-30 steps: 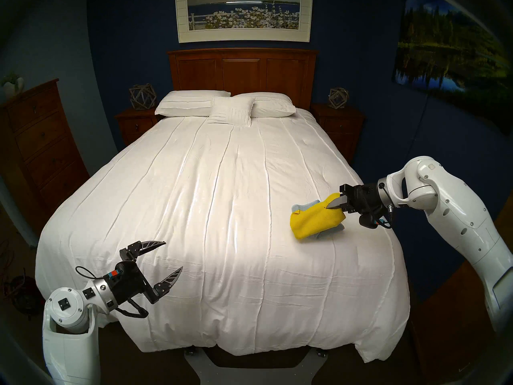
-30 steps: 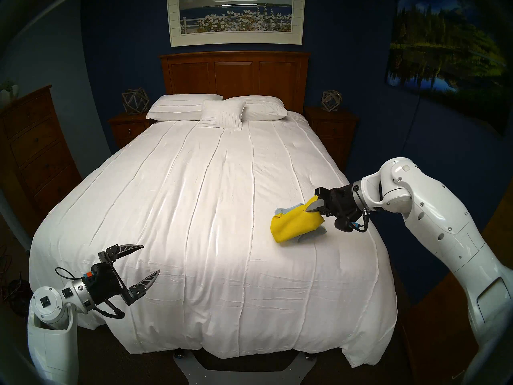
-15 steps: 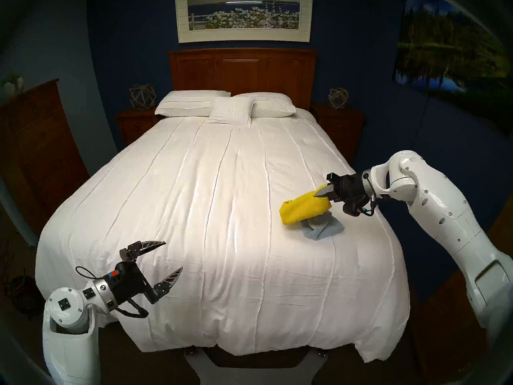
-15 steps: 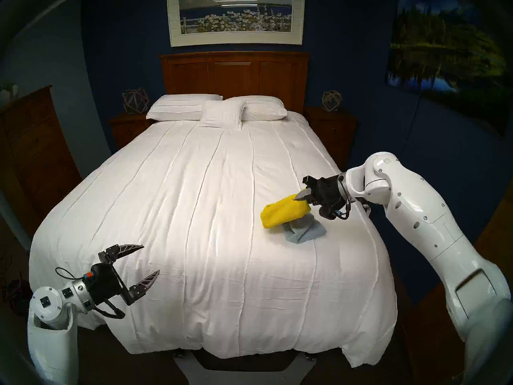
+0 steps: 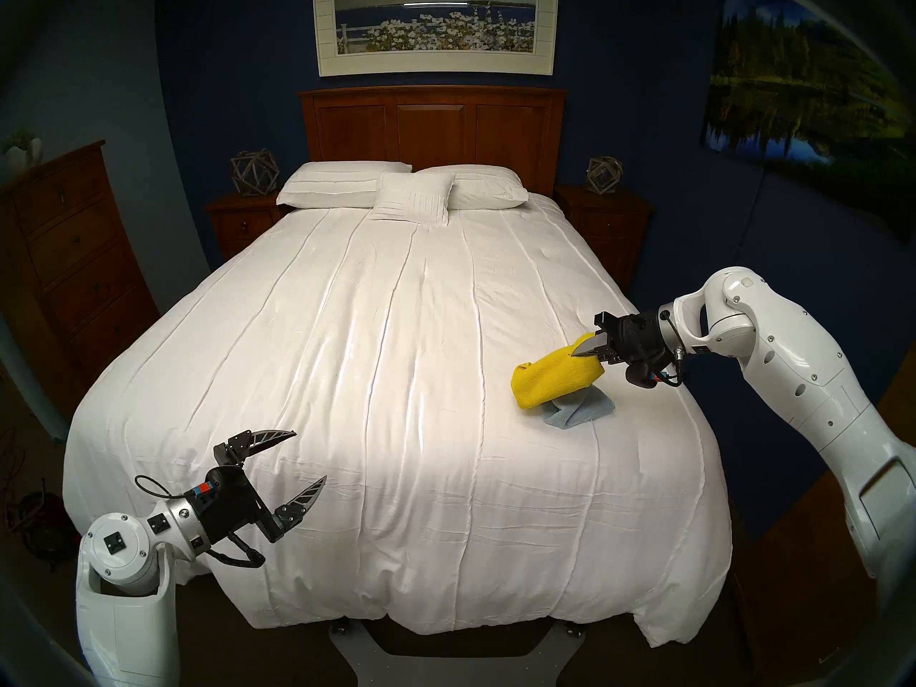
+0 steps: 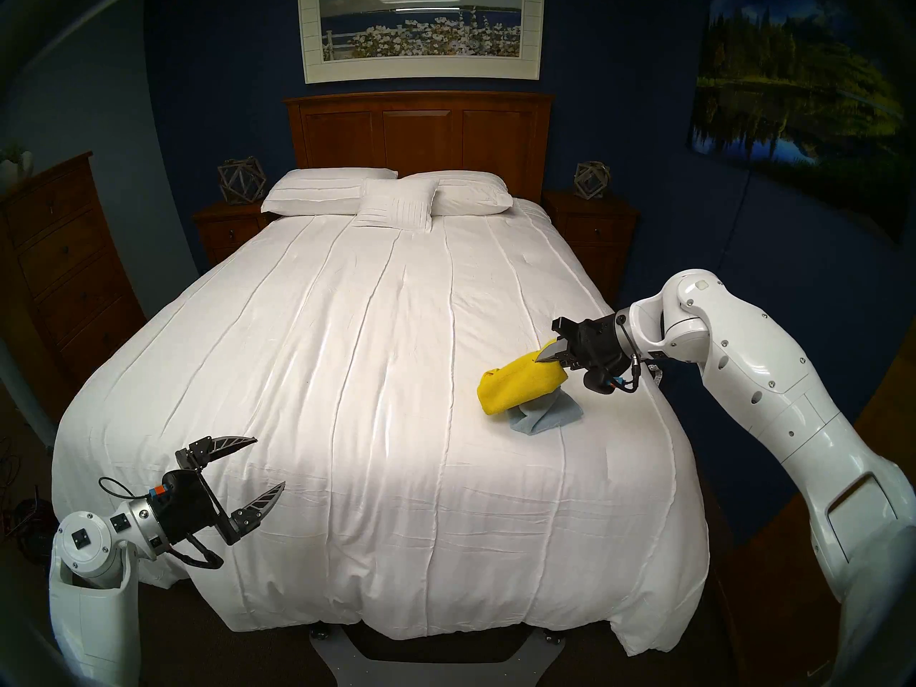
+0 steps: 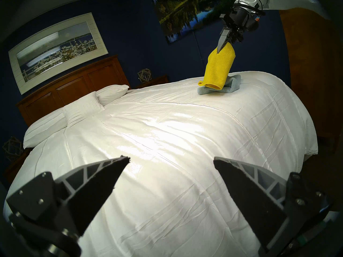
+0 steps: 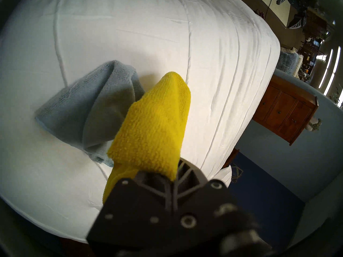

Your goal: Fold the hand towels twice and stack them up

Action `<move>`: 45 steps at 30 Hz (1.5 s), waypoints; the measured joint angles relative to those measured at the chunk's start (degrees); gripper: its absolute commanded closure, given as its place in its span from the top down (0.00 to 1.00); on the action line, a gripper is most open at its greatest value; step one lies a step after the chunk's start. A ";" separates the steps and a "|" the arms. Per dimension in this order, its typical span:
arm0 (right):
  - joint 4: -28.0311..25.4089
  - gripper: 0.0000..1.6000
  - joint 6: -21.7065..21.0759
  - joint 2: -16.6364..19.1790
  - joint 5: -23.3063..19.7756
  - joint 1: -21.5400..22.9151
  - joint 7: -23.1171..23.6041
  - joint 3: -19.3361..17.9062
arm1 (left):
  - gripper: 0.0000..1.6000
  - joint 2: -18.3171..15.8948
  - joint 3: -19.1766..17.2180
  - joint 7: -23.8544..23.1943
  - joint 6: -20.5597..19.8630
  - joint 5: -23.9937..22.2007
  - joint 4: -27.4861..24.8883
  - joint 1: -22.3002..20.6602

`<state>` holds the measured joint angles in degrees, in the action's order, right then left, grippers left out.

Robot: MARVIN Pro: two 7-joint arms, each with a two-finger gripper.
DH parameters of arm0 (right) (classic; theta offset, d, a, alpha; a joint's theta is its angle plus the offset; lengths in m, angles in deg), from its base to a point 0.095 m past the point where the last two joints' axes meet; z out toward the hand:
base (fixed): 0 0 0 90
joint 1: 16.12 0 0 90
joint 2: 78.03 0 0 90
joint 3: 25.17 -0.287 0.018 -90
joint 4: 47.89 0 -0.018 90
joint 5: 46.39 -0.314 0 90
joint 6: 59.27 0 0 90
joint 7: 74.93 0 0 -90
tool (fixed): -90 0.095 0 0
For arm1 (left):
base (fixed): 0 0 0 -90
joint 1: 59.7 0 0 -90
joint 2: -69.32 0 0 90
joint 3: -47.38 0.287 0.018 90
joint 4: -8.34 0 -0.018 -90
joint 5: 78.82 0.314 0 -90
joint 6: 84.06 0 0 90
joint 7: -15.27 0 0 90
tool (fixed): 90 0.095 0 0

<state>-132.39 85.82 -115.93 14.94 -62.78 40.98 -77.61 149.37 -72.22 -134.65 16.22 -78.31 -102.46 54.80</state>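
1. The right gripper (image 5: 581,355) has its jaws pressed together, pinching the top edge of the yellow towel (image 5: 555,379).
2. That yellow towel hangs from the pinch as a folded, doubled-over bundle, slanting down and away from the wrist toward the middle of the bed. From the left wrist view (image 7: 219,69) its lower end reaches down to the grey-blue towel; whether it actually rests on it I cannot tell.
3. The grey-blue towel (image 5: 577,409) lies on the white bedspread (image 5: 386,373) directly beneath the yellow one, loosely folded with a raised ridge running through it, part of it sticking out toward the foot of the bed. From the right wrist view it (image 8: 87,110) sits to one side of the hanging yellow cloth (image 8: 154,128).
4. Both towels are near the bedspread's right edge, about halfway up the bed, well apart from the pillows (image 5: 401,188) at the headboard (image 5: 431,126).
5. The left gripper (image 5: 310,458) hovers over the near left corner of the bed, jaws spread wide and holding nothing; its two dark fingers (image 7: 104,184) frame bare bedspread.
6. Around the bed: a nightstand (image 5: 238,222) on either side of the headboard, each bearing a geometric wire ornament (image 5: 254,173), a tall wooden dresser (image 5: 69,269) at the left wall, and a framed picture (image 5: 435,24) above the headboard.
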 measured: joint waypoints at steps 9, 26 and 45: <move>2.93 0.00 0.01 0.40 5.89 0.43 -3.73 4.51 | 1.00 0.00 0.00 -0.01 -0.01 -0.01 -0.02 0.01; 2.53 0.49 0.01 6.16 5.39 2.96 -6.69 11.27 | 1.00 0.01 0.00 -0.01 -0.01 -0.01 -0.02 0.02; 3.57 0.44 -1.24 4.16 8.53 3.86 -3.53 12.32 | 1.00 0.02 -0.01 -0.01 -0.02 -0.01 -0.03 0.02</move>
<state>-128.82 84.59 -111.77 23.47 -58.92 37.46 -65.29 149.39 -72.22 -134.66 16.20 -78.32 -102.49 54.82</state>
